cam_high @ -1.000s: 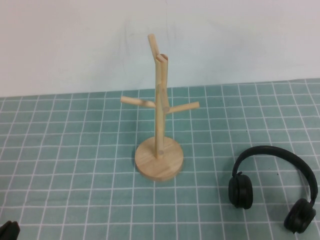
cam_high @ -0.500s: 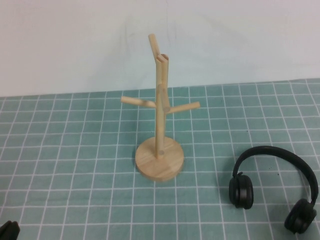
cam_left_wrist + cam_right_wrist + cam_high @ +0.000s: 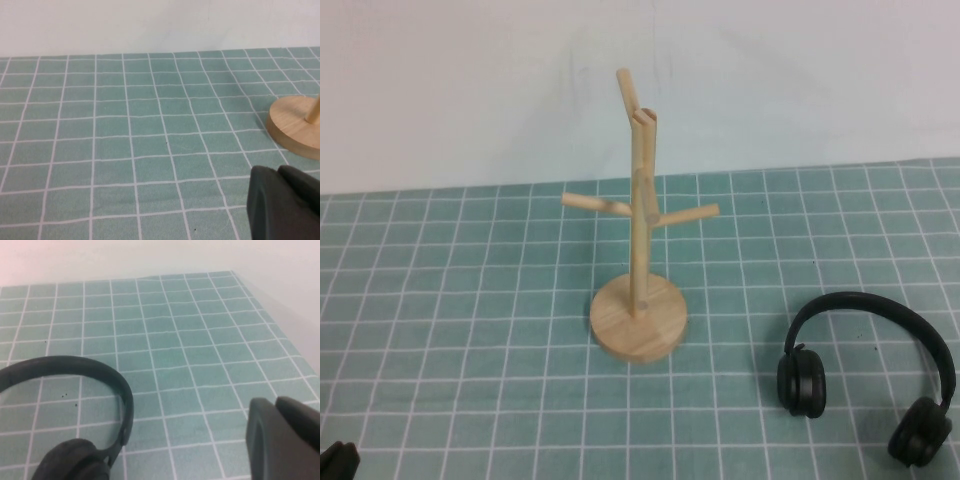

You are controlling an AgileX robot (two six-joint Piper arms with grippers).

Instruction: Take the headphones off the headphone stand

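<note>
High view: the headphones (image 3: 865, 375) are being shown lying flat on the checked cloth (image 3: 470, 330) to the robot's right, well apart from the stand (image 3: 639, 255), whose pegs are bare. The task is being judged as already done, since nothing is hanging on the stand. The stand is being seen upright on its round base near the middle of the cloth.

The right gripper (image 3: 285, 440) is being seen only in the right wrist view, near the headphones but apart from them, its jaws closed together and gripping nothing. The left gripper (image 3: 282, 202) is being seen in the left wrist view, over the cloth well to the left of the stand's base; whether it is open or closed cannot be told.

The headphones are being judged light, with a stiff but springy headband and soft padded cups. The smooth band is likely being made slippery by its finish, so a hold across the middle of the arch is being judged safest; the cups would be squashed and could be swivelled under a pinch.
</note>
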